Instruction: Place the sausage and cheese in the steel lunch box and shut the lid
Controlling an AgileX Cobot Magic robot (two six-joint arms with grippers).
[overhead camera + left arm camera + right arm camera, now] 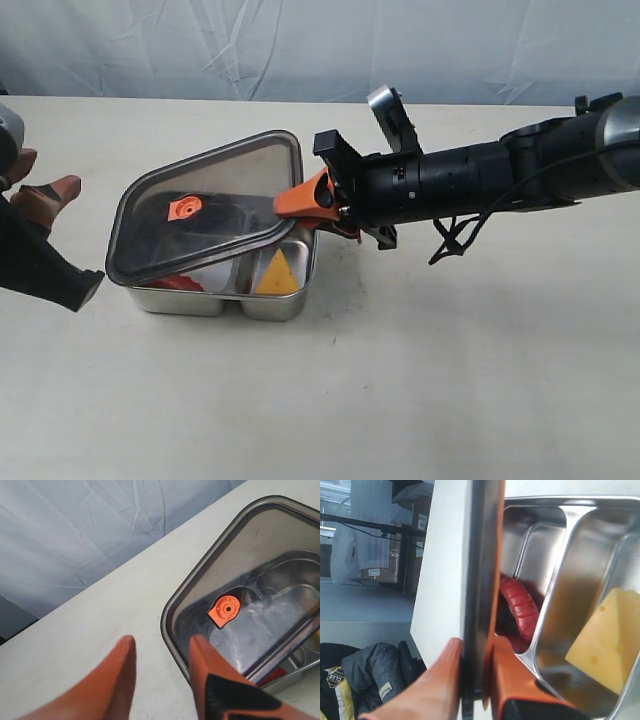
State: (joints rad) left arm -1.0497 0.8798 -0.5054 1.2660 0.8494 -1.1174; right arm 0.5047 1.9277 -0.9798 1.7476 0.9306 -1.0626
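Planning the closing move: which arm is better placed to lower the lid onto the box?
Right: the right gripper clamps the lid by its edge above the steel lunch box; the left gripper is open beside it.

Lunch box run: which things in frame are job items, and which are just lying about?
Job: sausage and cheese, both in the steel lunch box; lid, clamped tilted over the box by the right gripper; left gripper, open beside it.
Just there: table, backdrop cloth, jacket in the background.

Bright even light; the lid (230, 175) glares; near fingers (435, 685) blur.
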